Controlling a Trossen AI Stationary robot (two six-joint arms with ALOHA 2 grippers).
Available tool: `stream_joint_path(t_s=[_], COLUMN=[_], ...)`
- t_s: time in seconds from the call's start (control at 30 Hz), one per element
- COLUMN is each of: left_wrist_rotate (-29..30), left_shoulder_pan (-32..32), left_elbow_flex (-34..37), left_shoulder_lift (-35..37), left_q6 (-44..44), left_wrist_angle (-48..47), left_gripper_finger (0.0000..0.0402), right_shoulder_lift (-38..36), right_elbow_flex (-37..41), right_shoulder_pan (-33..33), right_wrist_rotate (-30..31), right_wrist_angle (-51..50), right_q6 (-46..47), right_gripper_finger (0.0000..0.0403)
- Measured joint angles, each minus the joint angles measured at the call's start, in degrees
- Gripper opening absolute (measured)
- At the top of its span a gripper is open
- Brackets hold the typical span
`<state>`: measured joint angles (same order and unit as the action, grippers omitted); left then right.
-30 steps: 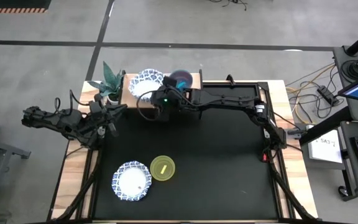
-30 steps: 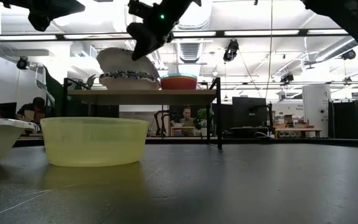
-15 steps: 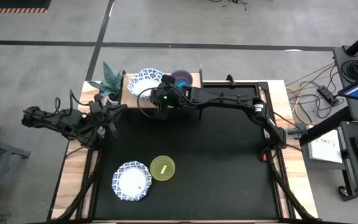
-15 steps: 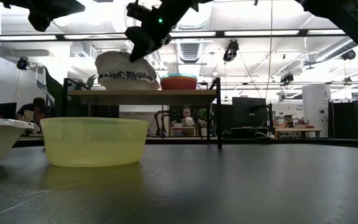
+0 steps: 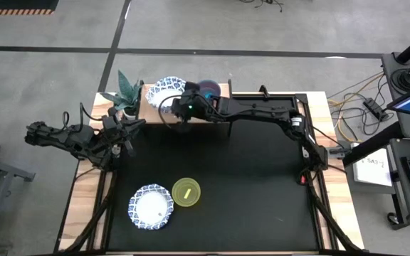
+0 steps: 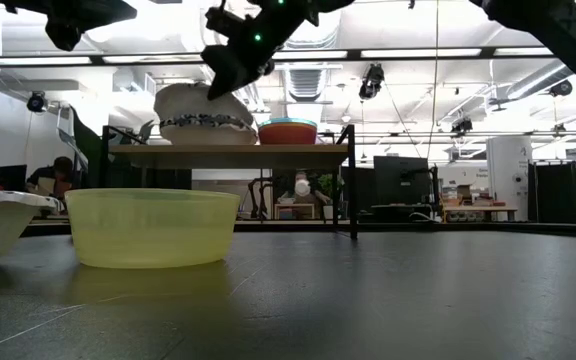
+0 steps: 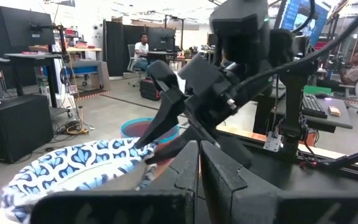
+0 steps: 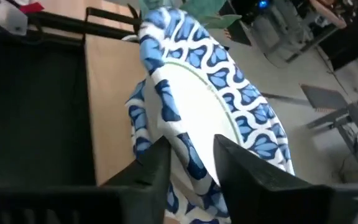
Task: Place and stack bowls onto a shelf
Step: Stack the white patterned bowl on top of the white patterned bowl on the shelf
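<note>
The light-wood shelf stands at the table's far edge. On its left part sits a stack of white bowls with blue rims. My right gripper is shut on the top bowl, which is tilted steeply on the stack. A stack of small bowls, purple on top, red and teal at its side, sits on the shelf's right part. A yellow-green bowl and another blue-rimmed bowl rest on the mat. My left gripper hovers shut at the table's left edge. My right gripper pinches the top bowl's blue wavy rim on the side nearest the table's middle, with one finger on each side of the wall. It comes slanting down from the near right. The bowl rests on the bowl beneath it.
A potted plant stands just left of the shelf. The shelf's right part holds the small bowls. The black mat covers the table; a person sits in the room behind.
My right gripper has moved toward the far edge over the shelf, still shut on the bowl. The bowl, tilted steeply with its gripped side high a second ago, is still tilted steeply on the stack.
</note>
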<state>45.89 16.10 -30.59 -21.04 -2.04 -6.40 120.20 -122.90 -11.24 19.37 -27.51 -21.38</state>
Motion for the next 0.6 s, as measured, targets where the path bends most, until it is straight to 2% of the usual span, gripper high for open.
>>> stream_joint_path(t_s=[0.17,0.23,0.33,0.6], left_wrist_rotate=[0.0,0.0,0.0,0.0], left_shoulder_pan=[0.0,0.0,0.0,0.0], left_elbow_flex=[0.0,0.0,0.0,0.0], left_shoulder_lift=[0.0,0.0,0.0,0.0], left_q6=[0.0,0.0,0.0,0.0], left_wrist_angle=[0.0,0.0,0.0,0.0], left_gripper_finger=[0.0000,0.0000,0.0000,0.0000], right_shoulder_lift=[0.0,0.0,0.0,0.0], right_elbow_flex=[0.1,0.1,0.4,0.5], right_shoulder_pan=[-0.3,-0.2,-0.1,-0.8], right_wrist_rotate=[-2.9,-3.1,-3.1,-0.6], right_wrist_angle=[2.2,1.7,0.7,0.8], right_q6=[-3.0,-3.1,-1.7,1.1], right_gripper_finger=[0.0023,0.0019,0.0044,0.0160])
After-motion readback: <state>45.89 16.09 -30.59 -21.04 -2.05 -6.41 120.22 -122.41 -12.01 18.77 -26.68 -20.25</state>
